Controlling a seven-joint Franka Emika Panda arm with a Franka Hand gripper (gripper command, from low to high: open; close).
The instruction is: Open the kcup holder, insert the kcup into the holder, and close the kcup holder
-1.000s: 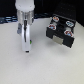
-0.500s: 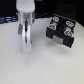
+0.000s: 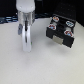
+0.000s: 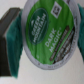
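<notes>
1. in the exterior view we find one white robot arm (image 3: 25, 22) standing upright over a pale table (image 3: 42, 67), with its gripper (image 3: 25, 49) pointing down at the exterior view's left of centre.
2. the kcup holder (image 3: 62, 31) sits on the table toward the exterior view's right, apart from the gripper. it is a black box with pale marks on its front face and red-and-white-topped pods (image 3: 60, 25) on top.
3. from this view we cannot tell whether the holder's drawer is pulled out or pushed in.
4. in the wrist view the kcup (image 4: 49, 31) fills most of the picture, its green lid facing the camera, with white lettering that reads "green mountain" and "dark magic".
5. a dark gripper finger (image 4: 8, 42) lies against one side of the kcup's rim; the opposite finger's teal pad is visible against the other side.
6. we judge the jaws to be pinching the kcup, which is held off the table and not in the holder.
</notes>
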